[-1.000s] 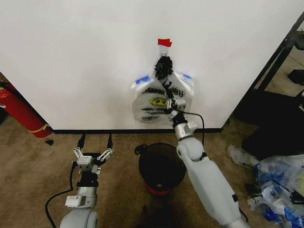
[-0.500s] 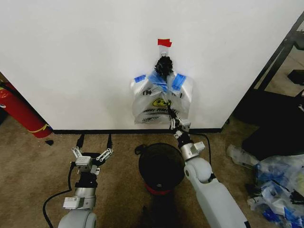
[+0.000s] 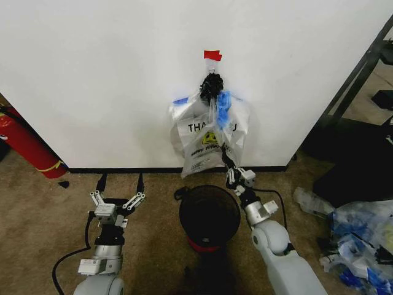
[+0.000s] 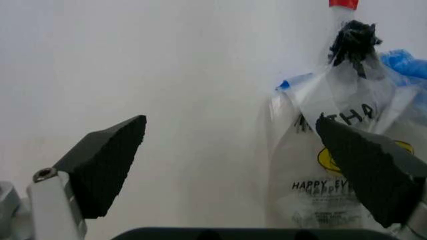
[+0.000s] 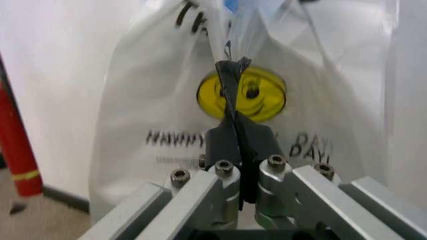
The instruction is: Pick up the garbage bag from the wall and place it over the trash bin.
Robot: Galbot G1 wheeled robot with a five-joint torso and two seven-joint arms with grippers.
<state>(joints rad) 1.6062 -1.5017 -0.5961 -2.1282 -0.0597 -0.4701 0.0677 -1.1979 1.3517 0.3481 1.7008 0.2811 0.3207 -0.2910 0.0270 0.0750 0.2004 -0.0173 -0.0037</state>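
Observation:
The garbage bag (image 3: 206,142), white with black print and a yellow smiley, hangs on the white wall (image 3: 98,74) and is stretched down and outward. My right gripper (image 3: 228,160) is shut on a thin twisted strand of its plastic just above the far rim of the black mesh trash bin (image 3: 209,215). The right wrist view shows the fingers (image 5: 223,145) pinching that strand, with the bag's smiley (image 5: 241,95) behind. A black knot (image 3: 212,86) gathers the bags under red tape. My left gripper (image 3: 121,184) is open high above the carpet, left of the bin; the left wrist view has the bag (image 4: 333,165) on the wall ahead.
A red fire extinguisher (image 3: 24,142) leans at the left by the wall. A heap of clear and blue plastic (image 3: 359,239) lies on the carpet at the right, below a black rack (image 3: 365,67). A black baseboard (image 3: 123,169) runs along the wall's foot.
My right gripper has come down and back from the wall with the bag's plastic in it, pulling the bag lower and tilting its print. The left arm has barely moved.

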